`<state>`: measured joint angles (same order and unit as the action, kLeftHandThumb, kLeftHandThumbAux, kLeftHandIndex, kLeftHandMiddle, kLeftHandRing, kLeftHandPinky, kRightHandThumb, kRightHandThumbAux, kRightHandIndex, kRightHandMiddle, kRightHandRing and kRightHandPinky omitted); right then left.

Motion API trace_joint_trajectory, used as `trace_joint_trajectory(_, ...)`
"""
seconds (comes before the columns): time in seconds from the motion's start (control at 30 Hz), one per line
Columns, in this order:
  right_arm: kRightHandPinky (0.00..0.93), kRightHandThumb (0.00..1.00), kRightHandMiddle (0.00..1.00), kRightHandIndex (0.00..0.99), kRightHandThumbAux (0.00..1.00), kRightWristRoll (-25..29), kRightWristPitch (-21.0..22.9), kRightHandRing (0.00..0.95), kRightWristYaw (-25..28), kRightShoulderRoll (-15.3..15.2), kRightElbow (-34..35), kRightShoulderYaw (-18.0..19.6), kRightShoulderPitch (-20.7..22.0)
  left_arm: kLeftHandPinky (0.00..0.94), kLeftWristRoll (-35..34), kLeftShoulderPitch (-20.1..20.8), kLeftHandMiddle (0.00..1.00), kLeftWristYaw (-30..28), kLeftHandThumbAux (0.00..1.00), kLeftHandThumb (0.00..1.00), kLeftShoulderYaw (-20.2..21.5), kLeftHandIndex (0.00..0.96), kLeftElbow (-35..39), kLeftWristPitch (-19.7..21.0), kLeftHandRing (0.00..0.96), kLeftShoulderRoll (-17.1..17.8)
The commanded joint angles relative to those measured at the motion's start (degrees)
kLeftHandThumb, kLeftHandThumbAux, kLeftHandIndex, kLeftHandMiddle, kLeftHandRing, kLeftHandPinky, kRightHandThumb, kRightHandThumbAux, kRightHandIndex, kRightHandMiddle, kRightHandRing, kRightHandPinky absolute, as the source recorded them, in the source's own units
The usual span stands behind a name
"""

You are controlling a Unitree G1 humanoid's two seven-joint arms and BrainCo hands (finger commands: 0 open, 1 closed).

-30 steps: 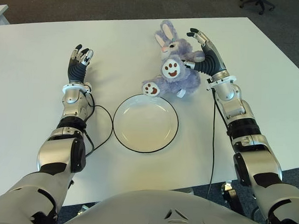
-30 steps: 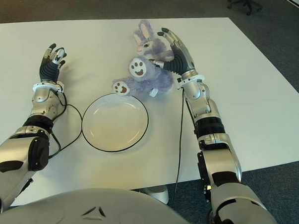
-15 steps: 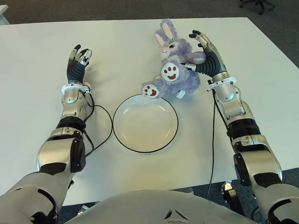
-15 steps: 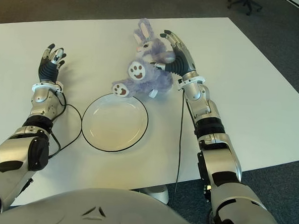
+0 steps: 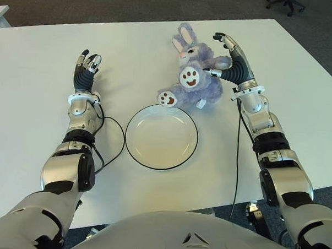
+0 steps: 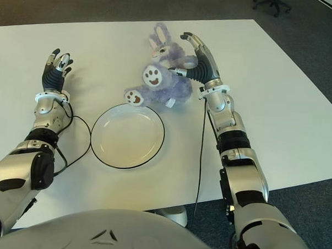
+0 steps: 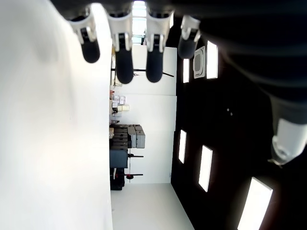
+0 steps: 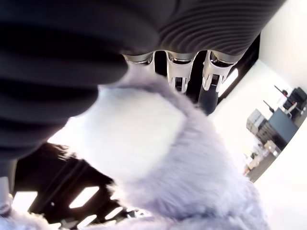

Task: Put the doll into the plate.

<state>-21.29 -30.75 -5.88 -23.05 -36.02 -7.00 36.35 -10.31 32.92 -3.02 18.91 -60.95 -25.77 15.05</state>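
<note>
- The right hand (image 5: 230, 60) is at the far right side of the doll (image 5: 193, 76), palm against its body and arm, with its fingers (image 8: 179, 72) extended beside the plush rather than curled tight; from the wrist view the fur presses against the palm, but a firm grasp cannot be confirmed.
- The left hand (image 5: 87, 70) shows well to the left of the plate (image 5: 161, 137), fingers relaxed and spread, holding nothing.
- The doll, a purple rabbit, lies on the white table (image 5: 34, 124) just beyond the plate's far rim, not in it.
- Its long axis runs from the ears at the far side down to the feet nearest the plate; one white foot pad reaches just about to the rim.
- The plate is between the two arms, bare inside.
- A black cable (image 5: 113, 141) loops on the table beside the plate's left edge; another runs along the right forearm.
</note>
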Motion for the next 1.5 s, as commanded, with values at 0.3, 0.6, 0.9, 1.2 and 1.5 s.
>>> trace_joint_trajectory(0.3, 0.057, 0.0, 0.143, 0.127, 0.482, 4.71, -0.06, 0.104, 4.93, 0.04, -0.73, 1.74, 0.68, 0.09, 0.19, -3.96, 0.189, -0.51, 0.494, 0.0, -0.31, 0.075, -3.56, 3.14, 0.176, -1.12)
trace_joint_trajectory(0.6, 0.03, 0.0, 0.094, 0.128, 0.445, 6.35, 0.04, 0.057, 7.3, -0.25, -1.97, 2.58, 1.18, 0.073, 0.49, -3.67, 0.191, -0.54, 0.493, 0.0, -0.48, 0.065, -3.83, 3.21, 0.174, -1.04)
trace_joint_trajectory(0.9, 0.005, 0.0, 0.057, 0.113, 0.446, 8.53, -1.13, 0.016, 9.49, -0.27, -3.67, 3.77, 1.84, 0.061, 0.55, -3.51, 0.192, -0.87, 0.502, 0.0, -0.61, 0.053, -3.94, 3.13, 0.169, -1.1)
trace_joint_trajectory(1.2, 0.016, 0.0, 0.064, 0.119, 0.435, 10.35, -3.61, 0.022, 11.06, -0.2, -4.83, 4.45, 1.78, 0.058, 0.58, -3.38, 0.19, -0.69, 0.509, 0.0, -0.63, 0.054, -3.95, 3.13, 0.164, -1.21)
trace_joint_trajectory(1.5, 0.026, 0.0, 0.07, 0.121, 0.416, 11.24, -5.75, 0.029, 12.3, -0.15, -5.62, 4.76, 1.69, 0.071, 0.51, -3.41, 0.194, -0.77, 0.519, 0.0, -0.59, 0.052, -3.84, 2.98, 0.173, -1.26)
